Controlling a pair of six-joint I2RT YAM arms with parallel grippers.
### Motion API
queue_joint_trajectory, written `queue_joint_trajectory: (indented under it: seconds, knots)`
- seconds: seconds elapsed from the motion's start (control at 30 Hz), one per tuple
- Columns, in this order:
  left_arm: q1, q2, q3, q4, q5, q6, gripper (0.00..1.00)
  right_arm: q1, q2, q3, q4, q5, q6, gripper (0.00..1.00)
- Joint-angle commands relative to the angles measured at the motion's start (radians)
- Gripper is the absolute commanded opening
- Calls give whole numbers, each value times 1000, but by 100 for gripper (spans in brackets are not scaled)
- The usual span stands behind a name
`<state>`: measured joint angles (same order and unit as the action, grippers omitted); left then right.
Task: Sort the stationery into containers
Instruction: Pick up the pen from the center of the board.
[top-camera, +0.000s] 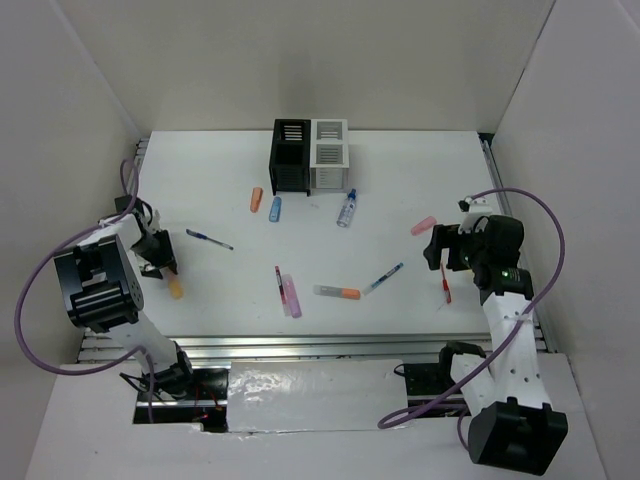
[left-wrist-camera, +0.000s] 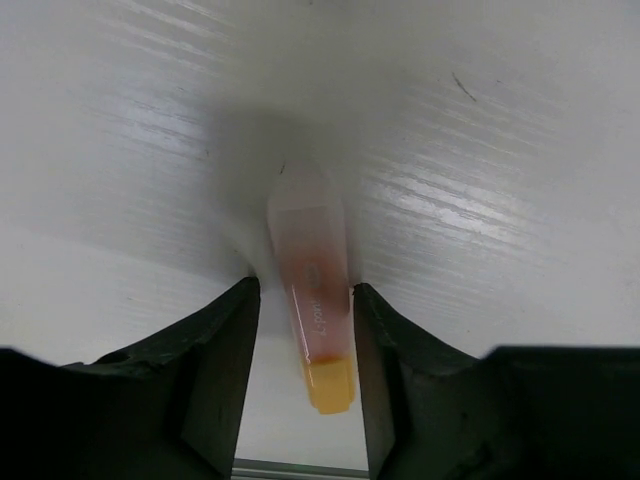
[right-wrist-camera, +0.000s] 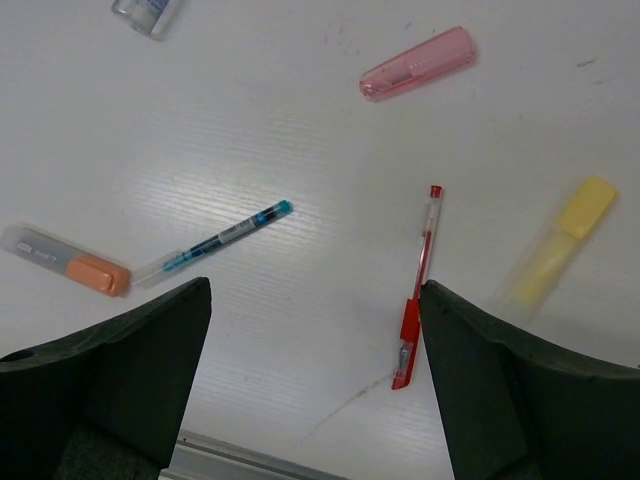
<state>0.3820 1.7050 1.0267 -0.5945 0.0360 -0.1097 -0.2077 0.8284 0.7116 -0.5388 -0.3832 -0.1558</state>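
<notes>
My left gripper (top-camera: 160, 262) is down at the table's left side, its jaws open and straddling a stubby orange-capped marker (left-wrist-camera: 315, 290); the right finger (left-wrist-camera: 385, 360) is close against it and a gap shows on the left. That marker (top-camera: 176, 289) lies flat on the table. My right gripper (right-wrist-camera: 315, 300) hangs wide open above the table, holding nothing. A red pen (right-wrist-camera: 417, 290) lies just inside its right finger. The black container (top-camera: 290, 155) and the white container (top-camera: 329, 153) stand joined at the back.
Near the right gripper lie a pink marker (right-wrist-camera: 418, 63), a yellow marker (right-wrist-camera: 560, 250), a blue pen (right-wrist-camera: 215, 242) and a grey-orange marker (right-wrist-camera: 65, 260). Mid-table lie a clear tube (top-camera: 347, 208), an orange marker (top-camera: 256, 200), a blue marker (top-camera: 275, 208), another blue pen (top-camera: 209, 239) and a pink marker (top-camera: 291, 296).
</notes>
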Motion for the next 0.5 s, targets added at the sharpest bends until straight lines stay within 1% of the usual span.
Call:
queue_joint_trajectory:
  seconds: [0.0,0.13,0.17,0.23,0.27,0.3,0.4,0.43,0.47]
  knots:
    - [-5,18,-19,41,-4,-30,52,-5,-18,40,14,-52,-37,90]
    - [-6,28,-24,51,19,-41,43,-1,-18,83,7,-88,-94,89]
    - [-6,34,-24,51,27,-42,39,5,-18,89,10,-100,-108,89]
    - [-6,38,-17,50,62,-53,36,37,-18,104,19,-108,-151,89]
    - [-6,41,-5,48,82,-54,32,54,-18,111,26,-111,-171,89]
    - [-6,39,6,39,144,-61,29,92,-15,129,30,-115,-204,89]
    - [-6,19,50,22,260,-84,21,161,6,179,45,-118,-266,89]
    - [-6,10,62,9,353,-93,20,201,17,192,54,-118,-283,90]
    - [-6,-7,91,1,398,-116,17,261,21,207,60,-117,-303,90]
